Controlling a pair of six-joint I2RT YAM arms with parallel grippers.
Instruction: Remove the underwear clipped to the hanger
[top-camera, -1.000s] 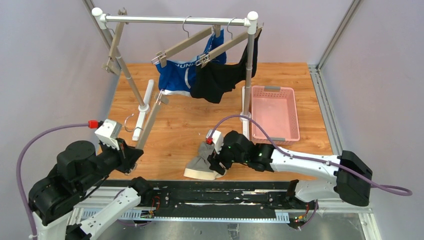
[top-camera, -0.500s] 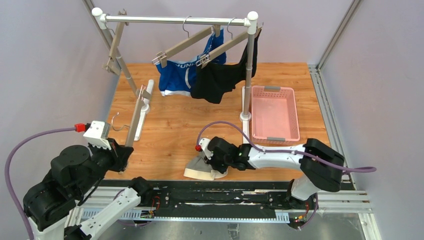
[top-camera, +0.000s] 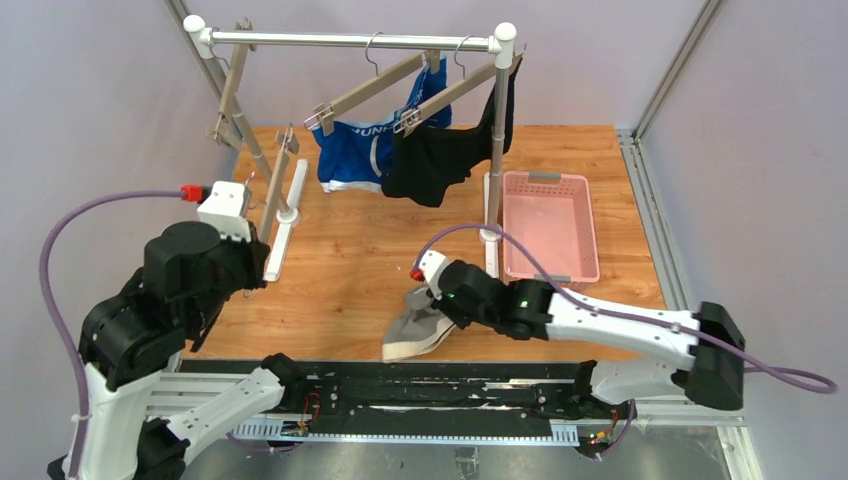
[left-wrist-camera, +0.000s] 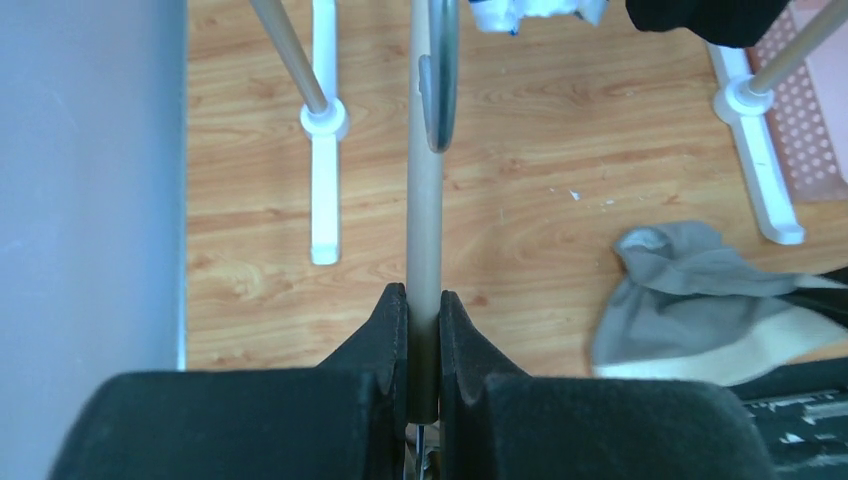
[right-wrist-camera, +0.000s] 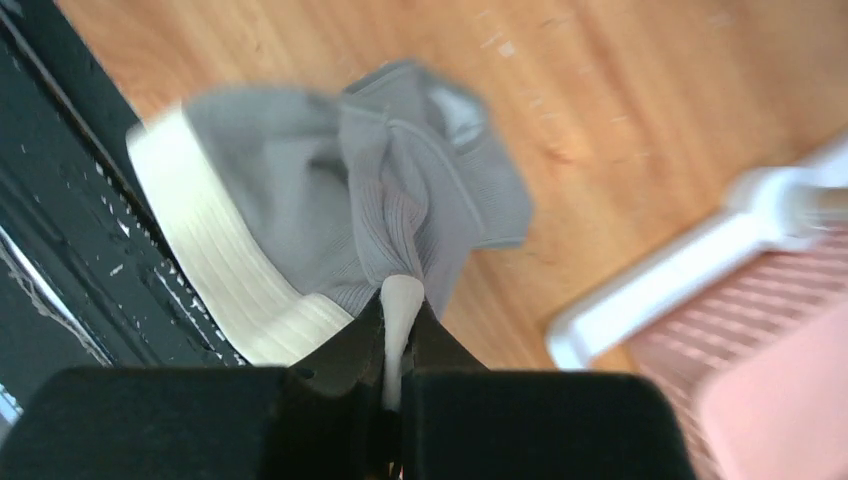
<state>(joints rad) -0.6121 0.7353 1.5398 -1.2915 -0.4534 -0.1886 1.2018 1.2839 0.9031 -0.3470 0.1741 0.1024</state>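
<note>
Grey underwear (top-camera: 408, 331) with a white waistband lies bunched at the table's near edge. My right gripper (top-camera: 428, 303) is shut on a fold of it (right-wrist-camera: 340, 180), the jaws (right-wrist-camera: 400, 300) pinching a white edge. Blue underwear (top-camera: 350, 155) and black underwear (top-camera: 430, 162) hang clipped to tan hangers on the rack rail (top-camera: 350, 40). My left gripper (left-wrist-camera: 424, 305) is shut on the bar of an empty tan hanger (left-wrist-camera: 424, 200), which stands upright beside the rack's left leg (top-camera: 275, 190). Its metal hook (left-wrist-camera: 440, 80) points toward the left wrist camera.
A pink basket (top-camera: 550, 225) sits at the right, beside the rack's right post (top-camera: 495, 150). The rack's white feet (top-camera: 284, 215) rest on the wooden table (top-camera: 360, 250). The black rail of the arm bases (top-camera: 430, 400) runs along the near edge. Grey walls close both sides.
My right gripper has shut on the grey underwear and drawn it slightly right and up. The left arm has swung the empty hanger upright, farther back toward the rack's left leg.
</note>
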